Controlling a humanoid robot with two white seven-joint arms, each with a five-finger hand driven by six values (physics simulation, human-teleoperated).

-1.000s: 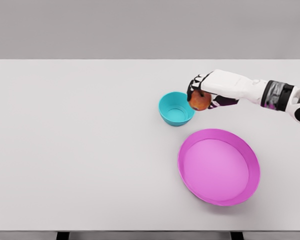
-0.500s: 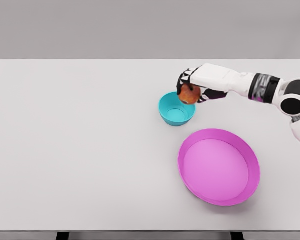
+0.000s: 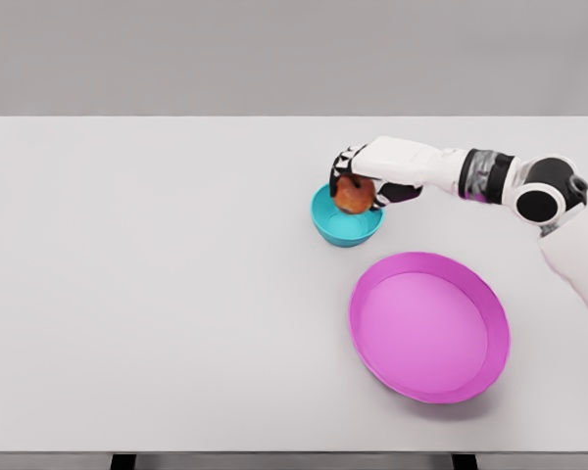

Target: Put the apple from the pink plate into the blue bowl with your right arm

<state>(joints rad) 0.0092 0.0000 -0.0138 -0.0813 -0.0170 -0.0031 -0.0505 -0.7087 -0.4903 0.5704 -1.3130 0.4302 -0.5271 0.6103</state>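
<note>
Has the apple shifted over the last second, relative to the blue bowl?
Yes. Held in the right hand, the apple has moved left, from beside the blue bowl's right rim to over its opening.

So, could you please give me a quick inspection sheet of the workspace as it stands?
Surface: white table, flat and bare apart from the job's things.
Job's things: apple held above the blue bowl; pink plate has nothing on it, nearer the robot, apart from the bowl.
Clutter: nothing seen.
Hands: right hand curled round the apple over the bowl's far rim; left hand not in view.
Cables: nothing seen.
Surroundings: plain grey wall behind the table.
</note>
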